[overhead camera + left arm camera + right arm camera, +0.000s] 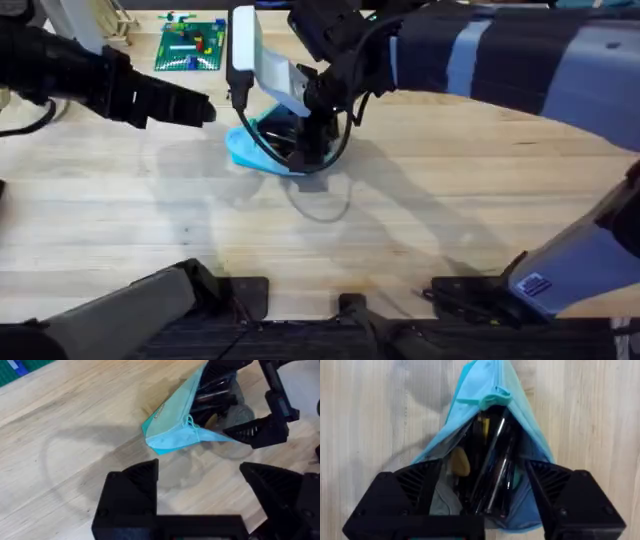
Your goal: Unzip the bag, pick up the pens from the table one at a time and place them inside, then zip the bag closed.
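Overhead looks down and forward; right wrist close above bag (490,460); left wrist farther, same bag.

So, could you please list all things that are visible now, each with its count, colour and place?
Soft light blue fabric zip pouch: one, light blue, on the table's far middle, its mouth open, the right end effector at the opening.
Slim dark stick pens: more than one, exact count unclear, dark, inside the open pouch.
Small green building-brick baseplate: one, green with small coloured bricks on it, at the table's far edge, left of the pouch.
Light wooden butcher-block tabletop: one, pale wood, under everything.
Left end effector: one, black, fingers apart, above the table left of the pouch.
Right end effector: one, black, fingers apart, at the pouch's open mouth.
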`<state>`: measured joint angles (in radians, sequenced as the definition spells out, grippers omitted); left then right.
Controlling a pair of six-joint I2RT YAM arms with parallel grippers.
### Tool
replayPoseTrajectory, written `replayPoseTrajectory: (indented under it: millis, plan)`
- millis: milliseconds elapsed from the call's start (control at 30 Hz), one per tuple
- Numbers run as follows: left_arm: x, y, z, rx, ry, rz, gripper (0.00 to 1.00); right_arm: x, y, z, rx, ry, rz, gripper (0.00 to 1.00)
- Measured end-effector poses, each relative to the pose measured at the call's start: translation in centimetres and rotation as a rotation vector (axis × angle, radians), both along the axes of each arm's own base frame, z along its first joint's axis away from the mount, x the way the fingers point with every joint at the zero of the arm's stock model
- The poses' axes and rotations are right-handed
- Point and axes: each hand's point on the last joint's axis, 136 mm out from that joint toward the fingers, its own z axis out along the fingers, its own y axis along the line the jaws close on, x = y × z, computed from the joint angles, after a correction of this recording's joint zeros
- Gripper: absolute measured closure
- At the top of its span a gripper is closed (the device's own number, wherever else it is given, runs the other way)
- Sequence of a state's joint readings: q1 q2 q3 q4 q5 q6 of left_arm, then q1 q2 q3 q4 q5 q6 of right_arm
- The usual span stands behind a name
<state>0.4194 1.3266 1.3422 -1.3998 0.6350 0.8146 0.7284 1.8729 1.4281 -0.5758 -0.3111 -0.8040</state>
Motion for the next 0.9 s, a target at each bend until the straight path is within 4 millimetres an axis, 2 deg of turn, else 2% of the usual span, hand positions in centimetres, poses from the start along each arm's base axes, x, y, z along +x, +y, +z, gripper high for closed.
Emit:
replayPoseTrajectory:
  millis: [133,400,600,733,900]
  plan:
    - [0.0,0.0,0.0,0.000,0.001,0.000,0.005,0.4,-0.4,1.1,-0.001,-0.018,-0.050,0.005]
    - [0.0,0.0,0.0,-0.001,0.002,0.000,0.005,1.3,-1.8,7.4,0.075,-0.101,-0.232,0.005]
    - [-0.1,0.0,0.0,-0.001,0.003,0.000,0.006,0.9,-2.5,10.8,0.168,-0.049,-0.406,0.005]
    - [-0.1,0.0,0.0,-0.001,0.002,0.000,0.005,0.3,-3.2,11.9,0.202,0.019,-0.511,0.005]
    - [-0.1,0.0,0.0,-0.001,0.003,0.000,0.005,-0.7,-4.1,11.9,0.192,0.100,-0.602,0.005]
